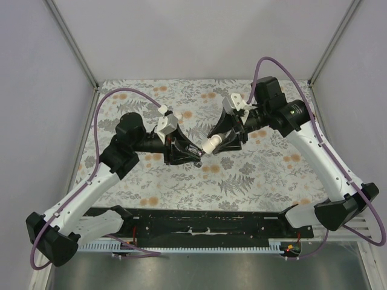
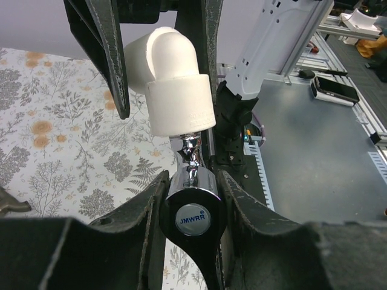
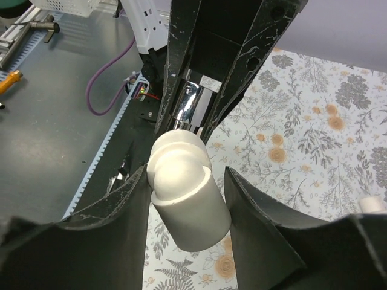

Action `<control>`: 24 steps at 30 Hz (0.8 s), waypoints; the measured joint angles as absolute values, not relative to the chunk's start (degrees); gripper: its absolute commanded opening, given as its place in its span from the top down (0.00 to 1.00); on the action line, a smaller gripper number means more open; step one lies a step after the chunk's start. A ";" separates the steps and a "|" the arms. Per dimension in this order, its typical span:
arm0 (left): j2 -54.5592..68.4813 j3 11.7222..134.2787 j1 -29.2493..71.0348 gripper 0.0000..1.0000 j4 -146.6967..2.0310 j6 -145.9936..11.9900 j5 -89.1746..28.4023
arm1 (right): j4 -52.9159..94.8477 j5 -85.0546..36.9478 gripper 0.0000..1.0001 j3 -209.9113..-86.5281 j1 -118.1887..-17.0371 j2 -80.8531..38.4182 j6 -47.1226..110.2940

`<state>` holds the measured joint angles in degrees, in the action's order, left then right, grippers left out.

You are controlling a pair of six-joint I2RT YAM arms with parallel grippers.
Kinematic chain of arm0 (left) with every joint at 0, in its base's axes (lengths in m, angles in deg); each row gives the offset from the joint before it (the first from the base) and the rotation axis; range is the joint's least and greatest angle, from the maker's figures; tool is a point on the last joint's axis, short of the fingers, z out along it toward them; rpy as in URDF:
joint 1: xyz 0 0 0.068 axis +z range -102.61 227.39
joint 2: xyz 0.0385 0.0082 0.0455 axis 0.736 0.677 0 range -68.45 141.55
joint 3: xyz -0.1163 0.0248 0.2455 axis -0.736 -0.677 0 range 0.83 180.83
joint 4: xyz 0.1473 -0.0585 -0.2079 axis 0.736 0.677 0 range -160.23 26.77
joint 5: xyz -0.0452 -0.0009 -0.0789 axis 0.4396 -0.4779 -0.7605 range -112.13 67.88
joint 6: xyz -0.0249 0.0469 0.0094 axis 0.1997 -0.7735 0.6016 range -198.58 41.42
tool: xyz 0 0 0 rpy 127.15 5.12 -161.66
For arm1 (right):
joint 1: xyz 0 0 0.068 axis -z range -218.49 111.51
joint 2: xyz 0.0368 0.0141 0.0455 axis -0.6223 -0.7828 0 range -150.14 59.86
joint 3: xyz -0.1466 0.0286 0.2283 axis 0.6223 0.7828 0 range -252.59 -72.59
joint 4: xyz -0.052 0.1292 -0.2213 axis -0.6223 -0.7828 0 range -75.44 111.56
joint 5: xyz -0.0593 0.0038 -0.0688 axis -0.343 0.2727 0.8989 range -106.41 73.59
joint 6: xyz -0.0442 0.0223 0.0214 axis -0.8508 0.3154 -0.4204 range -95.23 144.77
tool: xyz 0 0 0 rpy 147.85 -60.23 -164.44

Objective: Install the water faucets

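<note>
A small chrome water faucet [image 2: 195, 181] with a blue-lettered cap is clamped between the fingers of my left gripper [image 2: 192, 178], which is shut on its body. Its threaded stem enters a white plastic elbow fitting [image 2: 178, 84]. In the right wrist view the elbow fitting [image 3: 187, 193] sits between the fingers of my right gripper [image 3: 187, 175], which press on its sides. The faucet [image 3: 190, 106] shows beyond it. From above, the left gripper [image 1: 195, 158] and right gripper [image 1: 213, 142] meet tip to tip above the middle of the table, with the elbow fitting [image 1: 211, 144] between them.
The floral mat [image 1: 242, 175] covers the table, between grey walls. A black rail [image 1: 199, 226] runs along the near edge. A short white cylinder [image 3: 370, 204] lies on the mat at the back left. A dark handset [image 2: 332, 90] rests on the metal bench.
</note>
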<state>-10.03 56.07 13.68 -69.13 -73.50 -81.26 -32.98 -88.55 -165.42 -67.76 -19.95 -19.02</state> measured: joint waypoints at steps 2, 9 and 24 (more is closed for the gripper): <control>-10.10 56.12 13.68 0.98 -69.17 -73.43 -81.26 | -33.35 -88.55 0.70 -165.42 -67.81 -19.99 -18.74; -13.99 55.66 11.10 0.98 -68.49 -77.52 -69.76 | -27.67 -84.44 1.00 -165.31 -68.22 -20.23 -5.73; -9.53 40.12 -25.25 0.98 -89.74 -130.90 14.26 | -7.69 -62.10 1.00 -154.25 -68.22 -23.29 52.43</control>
<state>-9.53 40.12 -25.25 -89.74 -130.90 14.26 -7.69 -62.10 -154.25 -68.22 -23.29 52.43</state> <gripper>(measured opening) 0.404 0.543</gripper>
